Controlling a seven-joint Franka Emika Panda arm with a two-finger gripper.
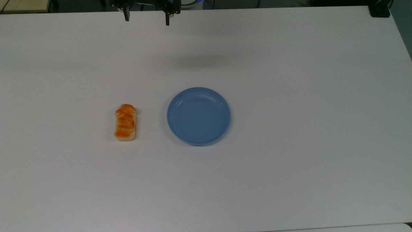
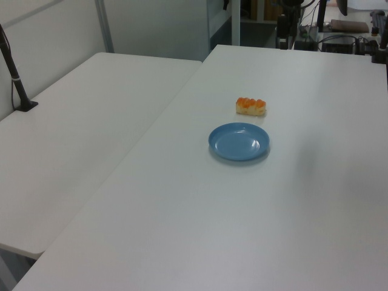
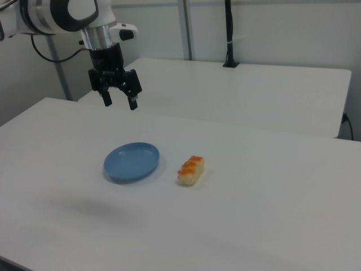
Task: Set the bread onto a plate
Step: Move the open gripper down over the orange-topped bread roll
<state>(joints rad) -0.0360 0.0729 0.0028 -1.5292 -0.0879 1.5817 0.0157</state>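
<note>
My gripper (image 3: 119, 104) hangs wide open, well above the table; the bread (image 3: 190, 170) lies beyond the plate (image 3: 131, 161) toward the right view's right, its long axis running front to back in the top view.

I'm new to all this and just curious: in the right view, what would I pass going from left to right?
The gripper raised above the table, open → the blue plate → the bread.

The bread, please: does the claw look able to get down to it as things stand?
Probably yes. The bread lies alone on the table, apart from the plate, with nothing over it. The open claw hangs well above the table, holding nothing.
</note>
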